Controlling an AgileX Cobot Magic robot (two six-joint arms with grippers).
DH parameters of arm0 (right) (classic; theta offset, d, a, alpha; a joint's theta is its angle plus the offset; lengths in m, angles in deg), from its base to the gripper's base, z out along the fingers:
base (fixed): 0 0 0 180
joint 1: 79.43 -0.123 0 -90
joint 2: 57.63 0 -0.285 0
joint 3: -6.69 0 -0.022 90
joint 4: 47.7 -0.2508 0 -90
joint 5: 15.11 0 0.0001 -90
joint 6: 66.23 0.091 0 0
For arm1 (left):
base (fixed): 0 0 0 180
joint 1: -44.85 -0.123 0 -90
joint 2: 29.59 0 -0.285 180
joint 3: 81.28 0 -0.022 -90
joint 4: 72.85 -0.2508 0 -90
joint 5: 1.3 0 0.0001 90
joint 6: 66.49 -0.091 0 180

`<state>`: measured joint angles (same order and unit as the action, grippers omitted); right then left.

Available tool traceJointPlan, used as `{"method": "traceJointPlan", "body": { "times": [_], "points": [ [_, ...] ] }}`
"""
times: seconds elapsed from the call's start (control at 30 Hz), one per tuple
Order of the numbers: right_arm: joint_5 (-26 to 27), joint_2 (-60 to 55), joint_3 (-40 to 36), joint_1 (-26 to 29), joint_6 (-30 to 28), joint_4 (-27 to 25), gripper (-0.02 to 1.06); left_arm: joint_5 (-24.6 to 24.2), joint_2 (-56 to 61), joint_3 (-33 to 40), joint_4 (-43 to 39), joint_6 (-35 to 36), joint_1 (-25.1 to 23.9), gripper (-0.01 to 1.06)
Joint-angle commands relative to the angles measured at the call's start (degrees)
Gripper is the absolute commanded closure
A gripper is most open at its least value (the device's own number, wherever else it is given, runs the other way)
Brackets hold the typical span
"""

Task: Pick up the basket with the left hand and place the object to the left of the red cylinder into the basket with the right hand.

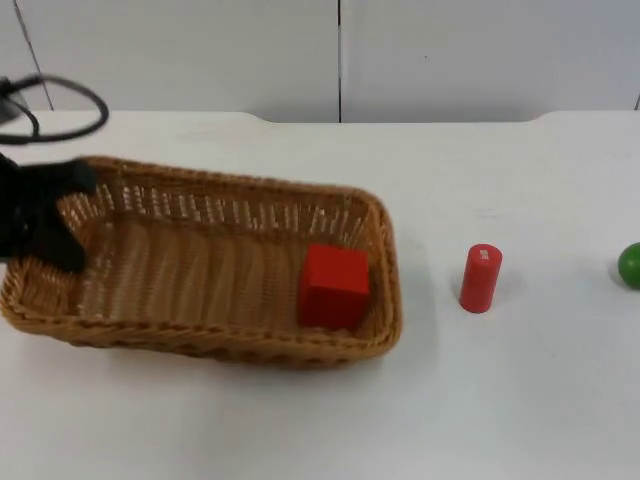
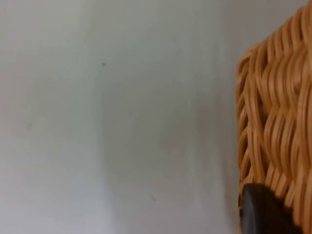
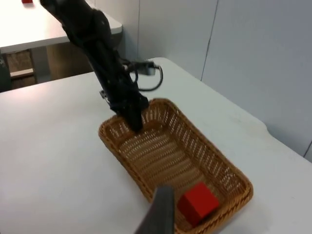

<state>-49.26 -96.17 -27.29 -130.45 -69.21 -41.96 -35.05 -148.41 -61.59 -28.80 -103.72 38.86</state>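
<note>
The woven wicker basket [image 1: 200, 270] lies on the left half of the table. A red cube [image 1: 333, 286] sits inside it at its right end, also seen in the right wrist view [image 3: 197, 202]. The red cylinder [image 1: 481, 279] stands upright to the right of the basket, apart from it. My left gripper [image 1: 45, 220] is shut on the rim at the basket's left end; its fingertip [image 2: 263, 214] presses against the woven wall [image 2: 280, 107]. The right wrist view shows the left arm [image 3: 105, 58] coming down onto that rim. My right gripper [image 3: 161, 212] hangs high above the table, off the cube end of the basket [image 3: 165, 151].
A green round object [image 1: 630, 264] lies at the table's right edge. A black cable [image 1: 60, 110] loops at the back left. The grey partition wall [image 1: 340, 55] closes off the far side. Bare white table [image 1: 450, 400] lies in front of and right of the basket.
</note>
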Motion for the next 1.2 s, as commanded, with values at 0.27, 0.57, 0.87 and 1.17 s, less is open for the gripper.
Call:
{"method": "traceJointPlan", "body": {
  "times": [0.27,0.57,0.87,1.17],
  "points": [
    [0.5,0.2,-0.4,-0.1,1.0,0.1,0.29,0.0,-4.9,-3.8,2.4,-1.6,-0.1,0.70],
    [-0.1,0.2,-0.4,-0.1,1.0,0.1,0.29,-0.2,-0.5,-6.2,-3.7,-1.4,-0.1,0.00],
    [-0.4,0.2,-0.4,-0.1,1.0,0.1,0.29,1.3,18.4,-8.0,-13.5,8.1,-0.1,0.00],
    [-0.8,0.2,-0.4,-0.1,1.0,0.1,0.29,-4.8,35.3,-7.8,-12.4,9.3,-0.1,0.00]
  ]
}}
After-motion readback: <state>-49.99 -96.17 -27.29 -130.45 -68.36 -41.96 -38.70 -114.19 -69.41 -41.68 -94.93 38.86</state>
